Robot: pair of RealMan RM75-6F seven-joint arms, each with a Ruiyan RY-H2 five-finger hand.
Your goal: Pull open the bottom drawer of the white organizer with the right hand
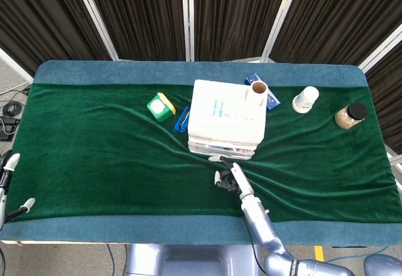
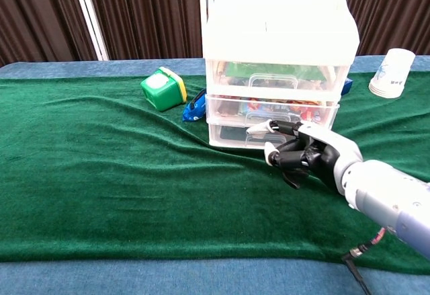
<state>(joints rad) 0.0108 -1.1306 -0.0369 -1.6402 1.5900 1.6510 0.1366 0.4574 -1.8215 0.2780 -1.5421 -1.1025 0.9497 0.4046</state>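
Green cloth [image 1: 94, 144] covers the big table [image 1: 188, 71], which has blue edges. White plastic drawers [image 2: 279, 60] stand in the middle of the cloth, three high, with a brown tube [image 1: 257, 90] on top. The bottom drawer [image 2: 232, 135] sits low at the front, and it looks only a tiny bit out, if at all. The right hand [image 2: 306, 157] is right in front of it, with one finger [image 2: 265, 128] stretched out at the drawer front and the other fingers curled in; I cannot tell if it has hold of the handle. The left hand [image 1: 9, 185] shows only at the far edge, fingers apart, holding nothing. A green box [image 2: 163, 88] and a small blue thing [image 2: 195, 105] lie beside the drawers. A white cup [image 2: 390, 73] and a jar [image 1: 350, 115] stand well off to the other side.
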